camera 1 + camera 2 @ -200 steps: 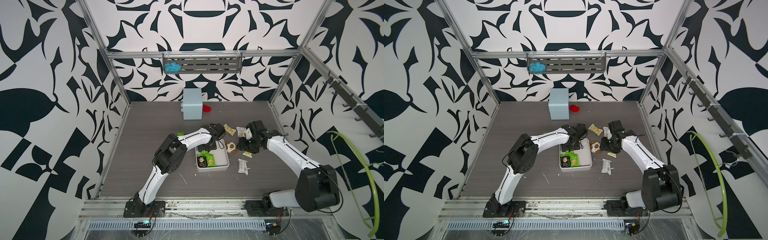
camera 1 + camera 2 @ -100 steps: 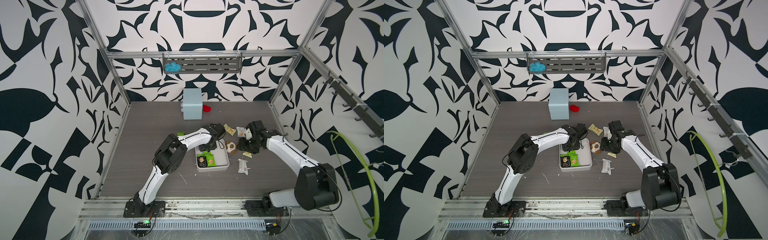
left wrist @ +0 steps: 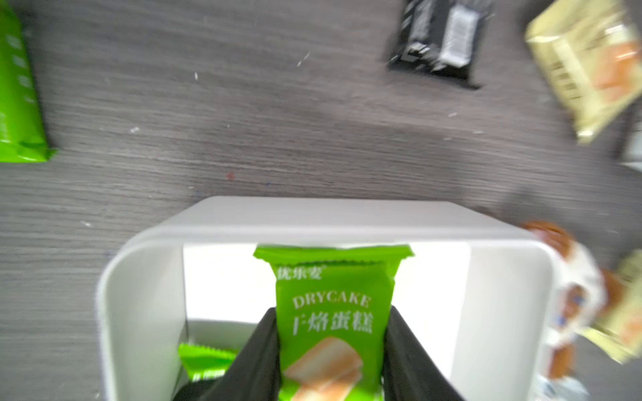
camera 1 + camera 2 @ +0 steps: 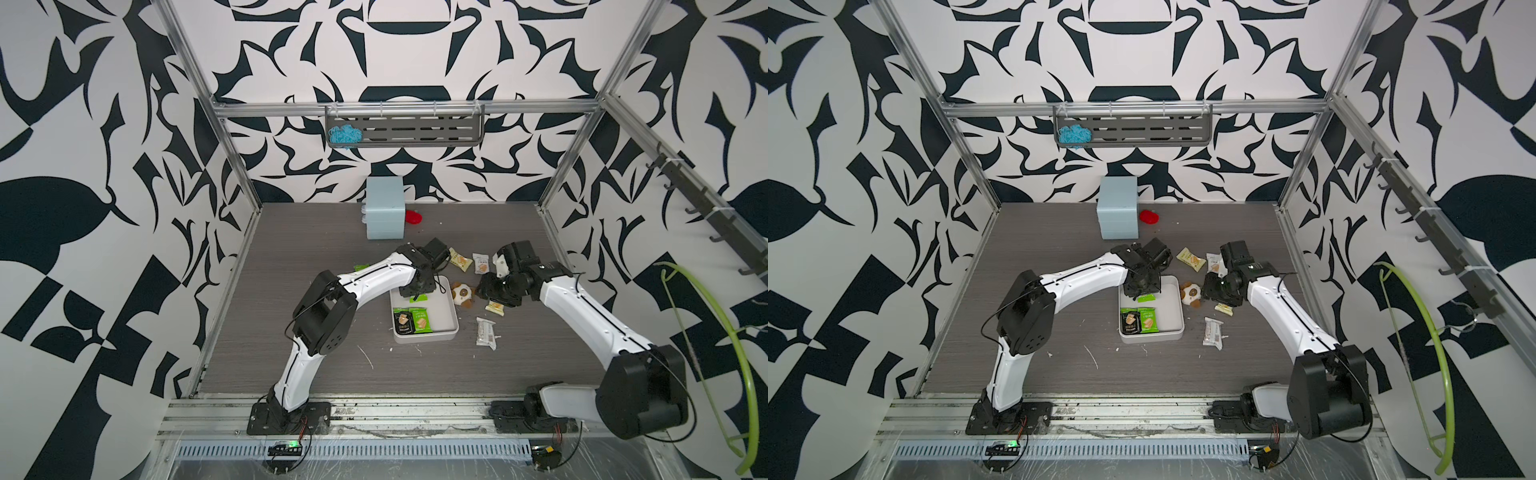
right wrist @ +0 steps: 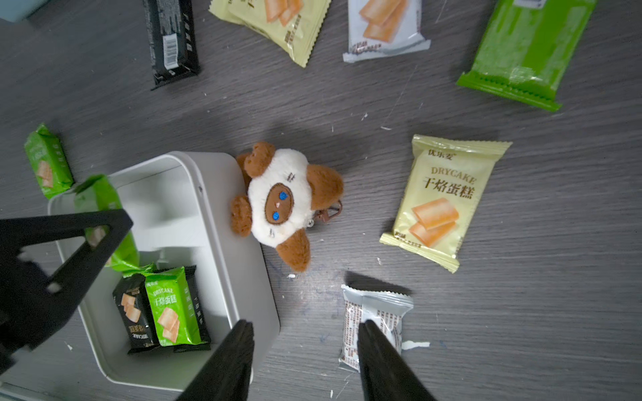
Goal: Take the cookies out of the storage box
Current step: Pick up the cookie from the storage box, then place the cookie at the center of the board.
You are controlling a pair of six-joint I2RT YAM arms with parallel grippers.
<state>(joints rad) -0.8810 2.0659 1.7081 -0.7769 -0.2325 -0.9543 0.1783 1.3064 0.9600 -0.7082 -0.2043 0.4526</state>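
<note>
Judged well past halfway. Already out on the grey wood-grain desk (image 4: 316,249), scattered beyond and beside the storage box (image 4: 442,311): a cream-yellow packet (image 4: 460,261), a white packet (image 4: 481,262), a smaller cream packet (image 4: 494,308) and a silver-white packet (image 4: 486,332) lying printed back up, plus a black packet with a barcode (image 5: 172,38) and a long green wrapper (image 5: 524,48) in the right wrist view. Left to do: a black biscuit packet (image 5: 133,309) and a green biscuit packet (image 5: 170,309) side by side in the box corner nearest the left arm's base, apparently on top of a third dark wrapper (image 5: 198,302). Also the green DRYCAKE packet (image 3: 333,277), pinched by its long edges in the left hand (image 3: 331,312): clamped tight, inside the box outline by the far wall, not yet clear of the rim. Right hand (image 5: 305,347) partly spread, holding nothing, hanging over the desk just beside the box corner and the silver-white packet. Wrappers of thin glossy film, pillow-shaped, with serrated end seals, likely to crumple under a pinch. Box of smooth matte white plastic, rectangular, with rounded corners and low walls. Brown-and-white plush toy (image 4: 462,293) fuzzy and soft, touching the box's outer wall, no part of the job.
</note>
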